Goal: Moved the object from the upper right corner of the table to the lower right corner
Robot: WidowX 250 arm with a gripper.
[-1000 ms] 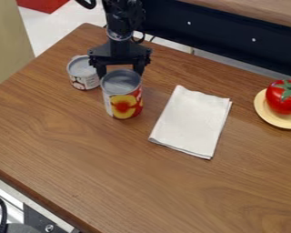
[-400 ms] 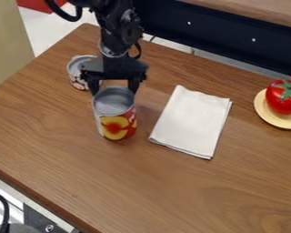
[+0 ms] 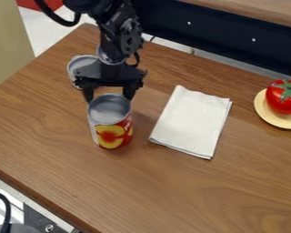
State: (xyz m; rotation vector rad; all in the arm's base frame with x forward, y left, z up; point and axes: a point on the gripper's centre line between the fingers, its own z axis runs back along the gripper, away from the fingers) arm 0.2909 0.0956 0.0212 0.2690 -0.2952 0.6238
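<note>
Holds large can (image 3: pixel 110 123) upright in gripper (image 3: pixel 108 96), clamped at both sides of rim | stands left of white cloth (image 3: pixel 192 122) | partly hides small can (image 3: pixel 80 61) behind

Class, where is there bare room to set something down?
Bare wood lies left of and below the tall can, below the cloth, and between cloth and plate. Crowded: upper left, where short can, end effector and tall can bunch.
</note>
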